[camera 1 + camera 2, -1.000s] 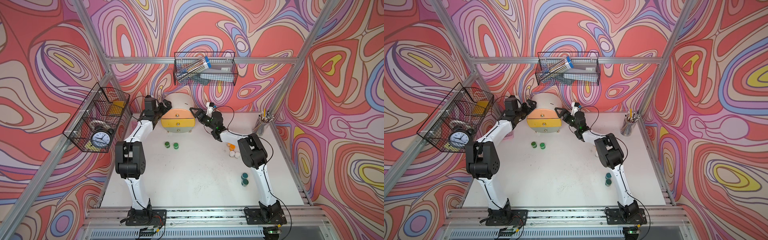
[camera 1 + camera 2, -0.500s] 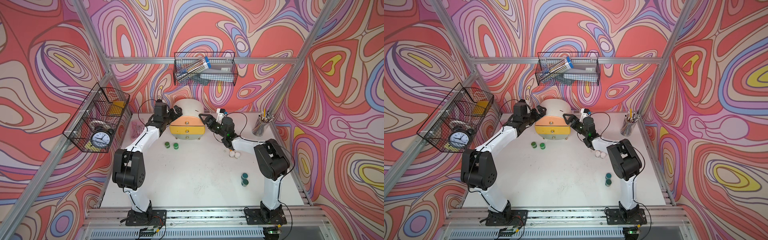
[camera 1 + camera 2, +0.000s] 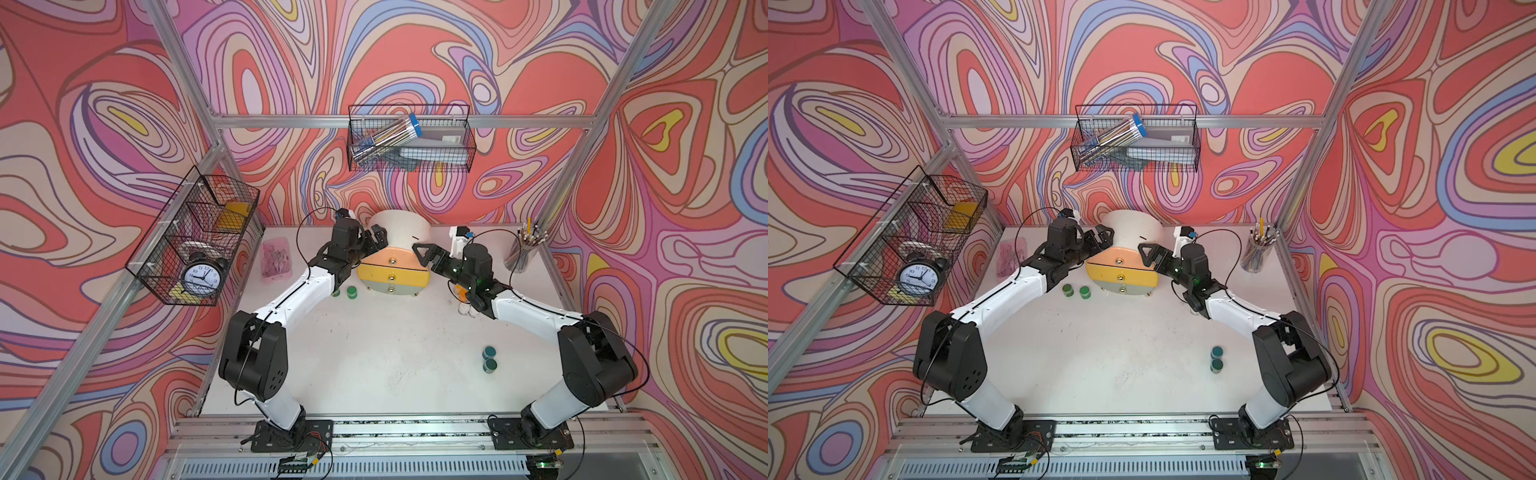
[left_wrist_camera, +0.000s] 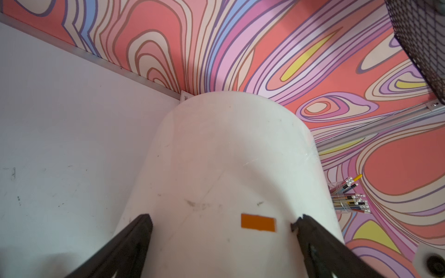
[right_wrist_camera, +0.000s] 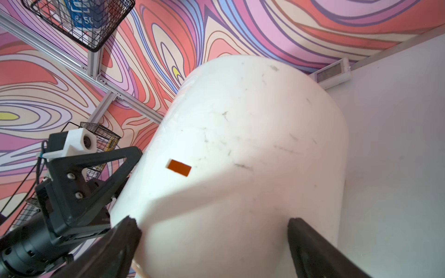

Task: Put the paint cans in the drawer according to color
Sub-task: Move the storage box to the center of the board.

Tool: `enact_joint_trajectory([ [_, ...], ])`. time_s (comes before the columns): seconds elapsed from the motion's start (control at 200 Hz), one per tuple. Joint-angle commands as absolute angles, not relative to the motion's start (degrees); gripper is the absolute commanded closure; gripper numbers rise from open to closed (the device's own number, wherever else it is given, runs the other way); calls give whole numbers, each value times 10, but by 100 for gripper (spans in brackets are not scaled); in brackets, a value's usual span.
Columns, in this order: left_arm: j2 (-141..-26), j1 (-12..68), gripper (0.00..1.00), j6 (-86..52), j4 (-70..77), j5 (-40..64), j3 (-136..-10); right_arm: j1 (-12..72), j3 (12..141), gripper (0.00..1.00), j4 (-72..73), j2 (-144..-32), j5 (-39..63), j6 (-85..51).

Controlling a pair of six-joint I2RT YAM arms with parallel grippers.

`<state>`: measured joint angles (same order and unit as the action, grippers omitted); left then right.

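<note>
Near the upper centre of both top views, the drawer [image 3: 392, 270] stands at the back of the table [image 3: 374, 353], its three fronts shut. Over its cream arch the left pincer [image 4: 221, 220] and the right pincer [image 5: 212, 223] gape wide, gripping nothing; whether their tips touch it is unclear. The green paint cans [image 3: 1085, 292] sit lower left of it, one half hidden by the left arm [image 3: 291, 299]. The teal cans [image 3: 489, 352] lie lower right, well apart. The orange and white cans [image 3: 462, 293] barely show behind the right arm [image 3: 528, 316].
</note>
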<state>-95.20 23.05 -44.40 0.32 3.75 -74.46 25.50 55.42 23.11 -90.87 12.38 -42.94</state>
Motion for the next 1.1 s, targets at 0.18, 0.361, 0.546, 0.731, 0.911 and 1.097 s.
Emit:
enact_joint_trajectory([
  [0.18,-957,323,1,-474,-79,106,-693,247,548,2,203,-918,232,-385],
  [0.361,-949,335,1,-483,-74,90,-686,235,577,2,260,-985,298,-414],
  [0.546,-956,341,1,-471,-87,85,-697,235,594,2,222,-985,253,-403],
  [0.731,-945,340,1,-400,-169,19,-745,235,586,2,108,-898,143,-331],
  [0.911,-909,340,1,-345,-225,-33,-768,235,561,2,17,-806,11,-237],
  [1.097,-847,340,1,-302,-270,-85,-766,238,536,2,-35,-734,-14,-186],
])
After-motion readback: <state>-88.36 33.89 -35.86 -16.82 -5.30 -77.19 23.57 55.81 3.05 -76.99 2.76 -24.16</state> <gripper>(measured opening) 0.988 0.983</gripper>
